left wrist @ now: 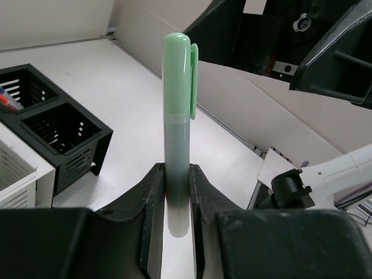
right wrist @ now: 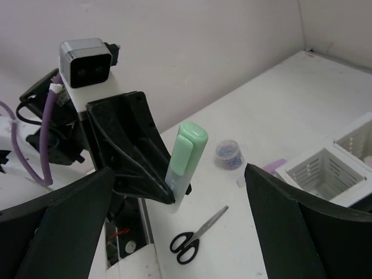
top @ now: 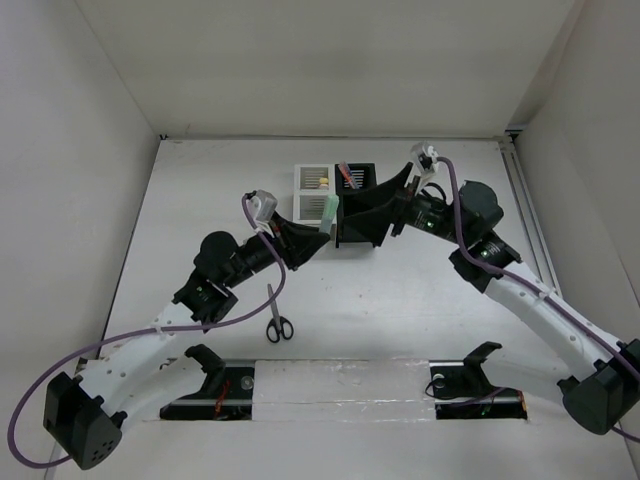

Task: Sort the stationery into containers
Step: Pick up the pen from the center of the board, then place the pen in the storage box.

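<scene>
My left gripper (left wrist: 177, 168) is shut on a green highlighter (left wrist: 177, 116), gripping its pale lower barrel with the capped end pointing away. In the top view the highlighter (top: 326, 208) shows against the near compartment of the white container (top: 310, 180). The black container (top: 356, 176) stands right beside it, with pens in its far compartment. My right gripper (right wrist: 179, 171) is wide open and faces the highlighter (right wrist: 186, 152) from the right without touching it. Black-handled scissors (top: 278, 320) lie on the table near the left arm.
A small translucent round tub (right wrist: 229, 154) of bluish bits and a purple-capped highlighter lie on the table left of the white container (right wrist: 325, 168). White walls close in the table on three sides.
</scene>
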You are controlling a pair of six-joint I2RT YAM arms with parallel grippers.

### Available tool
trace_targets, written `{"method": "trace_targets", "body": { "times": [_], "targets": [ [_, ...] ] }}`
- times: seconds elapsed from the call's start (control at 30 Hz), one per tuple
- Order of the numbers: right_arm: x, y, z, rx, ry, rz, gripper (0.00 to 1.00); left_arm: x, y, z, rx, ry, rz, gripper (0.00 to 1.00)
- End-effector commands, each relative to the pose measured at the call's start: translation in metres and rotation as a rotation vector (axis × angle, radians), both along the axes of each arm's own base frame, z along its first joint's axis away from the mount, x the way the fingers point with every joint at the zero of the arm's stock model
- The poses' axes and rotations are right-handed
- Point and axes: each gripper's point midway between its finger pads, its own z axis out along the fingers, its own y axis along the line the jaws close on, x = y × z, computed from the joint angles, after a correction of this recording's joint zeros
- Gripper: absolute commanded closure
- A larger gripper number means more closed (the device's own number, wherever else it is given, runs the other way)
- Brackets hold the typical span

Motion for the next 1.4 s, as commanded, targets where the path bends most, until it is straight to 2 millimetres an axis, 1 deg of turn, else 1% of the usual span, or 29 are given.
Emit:
{"method": "trace_targets", "body": {
  "times": [0.0, 0.1, 0.13, 0.2, 0.23, 0.27, 0.3, 0.37, 0.43, 0.53, 0.57, 0.6, 0.73, 0.77, 0.8, 0.83, 0.9, 0.93, 1.0, 1.07, 1.1, 1.13, 1.17, 1.2, 1.23, 1.27, 1.3, 1.33, 1.37],
  "targets": [
    [-0.014, 0.006, 0.028, 0.071, -0.1, 0.074, 0.0, -0.019, -0.004, 0.051, -0.086, -0.177, -0.094, 1.0],
    [-0.007, 0.014, 0.019, 0.067, -0.075, 0.096, 0.02, -0.024, -0.006, 0.049, -0.089, -0.174, -0.12, 1.0],
    [-0.016, 0.018, 0.026, 0.088, -0.11, 0.143, 0.02, -0.026, -0.006, 0.05, -0.092, -0.183, -0.133, 1.0],
    [-0.017, 0.024, 0.021, 0.101, -0.105, 0.187, 0.02, -0.028, -0.005, 0.05, -0.107, -0.185, -0.136, 1.0],
    [-0.023, 0.023, 0.031, 0.125, -0.15, 0.213, 0.02, -0.029, -0.005, 0.052, -0.117, -0.185, -0.138, 1.0],
    [-0.02, 0.025, 0.026, 0.125, -0.151, 0.213, 0.02, -0.029, -0.005, 0.052, -0.118, -0.185, -0.138, 1.0],
    [-0.025, 0.029, 0.026, 0.13, -0.149, 0.24, 0.02, -0.03, -0.006, 0.05, -0.118, -0.188, -0.147, 1.0],
    [-0.026, 0.029, 0.031, 0.15, -0.175, 0.254, 0.02, -0.032, -0.006, 0.05, -0.12, -0.182, -0.158, 1.0],
    [-0.024, 0.031, 0.03, 0.155, -0.172, 0.256, 0.06, -0.033, -0.006, 0.053, -0.127, -0.192, -0.158, 1.0],
    [-0.027, 0.033, 0.034, 0.173, -0.19, 0.268, 0.23, -0.032, -0.008, 0.045, -0.114, -0.177, -0.168, 1.0],
    [-0.028, 0.033, 0.036, 0.181, -0.189, 0.271, 0.29, -0.032, -0.008, 0.047, -0.12, -0.186, -0.168, 1.0],
    [-0.031, 0.032, 0.036, 0.187, -0.196, 0.282, 0.31, -0.031, -0.01, 0.04, -0.113, -0.161, -0.17, 1.0],
    [-0.036, 0.034, 0.037, 0.202, -0.2, 0.326, 0.45, -0.031, -0.01, 0.039, -0.118, -0.169, -0.17, 1.0],
    [-0.037, 0.035, 0.037, 0.208, -0.202, 0.338, 0.52, -0.031, -0.01, 0.039, -0.118, -0.169, -0.17, 1.0],
    [-0.039, 0.038, 0.037, 0.221, -0.184, 0.356, 0.67, -0.031, -0.01, 0.039, -0.118, -0.169, -0.17, 1.0],
    [-0.04, 0.038, 0.039, 0.227, -0.194, 0.357, 0.78, -0.031, -0.01, 0.039, -0.118, -0.169, -0.17, 1.0],
    [-0.038, 0.039, 0.036, 0.225, -0.177, 0.359, 0.91, -0.028, -0.011, 0.04, -0.115, -0.161, -0.161, 1.0],
    [-0.035, 0.041, 0.032, 0.22, -0.168, 0.358, 1.0, -0.028, -0.01, 0.04, -0.115, -0.161, -0.161, 1.0],
    [-0.035, 0.041, 0.032, 0.22, -0.168, 0.358, 1.0, -0.026, -0.01, 0.043, -0.118, -0.161, -0.149, 1.0],
    [-0.033, 0.043, 0.032, 0.217, -0.161, 0.358, 1.0, -0.017, -0.007, 0.048, -0.124, -0.148, -0.097, 1.0],
    [-0.031, 0.043, 0.035, 0.22, -0.159, 0.349, 1.0, -0.011, -0.005, 0.048, -0.12, -0.129, -0.061, 0.88],
    [-0.027, 0.044, 0.033, 0.209, -0.177, 0.33, 1.0, 0.003, 0.003, 0.049, -0.118, -0.096, 0.028, 0.5],
    [-0.022, 0.045, 0.029, 0.188, -0.159, 0.311, 1.0, 0.01, 0.007, 0.047, -0.11, -0.072, 0.077, 0.27],
    [-0.015, 0.046, 0.037, 0.186, -0.177, 0.277, 1.0, 0.016, 0.013, 0.048, -0.109, -0.058, 0.124, 0.0],
    [-0.009, 0.046, 0.037, 0.166, -0.215, 0.248, 1.0, 0.02, 0.018, 0.045, -0.088, -0.025, 0.166, 0.0],
    [-0.003, 0.044, 0.041, 0.154, -0.234, 0.222, 1.0, 0.03, 0.031, 0.047, -0.099, 0.002, 0.258, 0.0],
    [0.006, 0.046, 0.037, 0.129, -0.218, 0.197, 1.0, 0.036, 0.036, 0.044, -0.101, 0.042, 0.308, 0.0],
    [0.014, 0.045, 0.048, 0.129, -0.247, 0.171, 1.0, 0.039, 0.045, 0.045, -0.112, 0.068, 0.354, 0.0],
    [0.026, 0.05, 0.041, 0.098, -0.261, 0.151, 1.0, 0.04, 0.054, 0.042, -0.101, 0.115, 0.403, 0.0]
  ]
}}
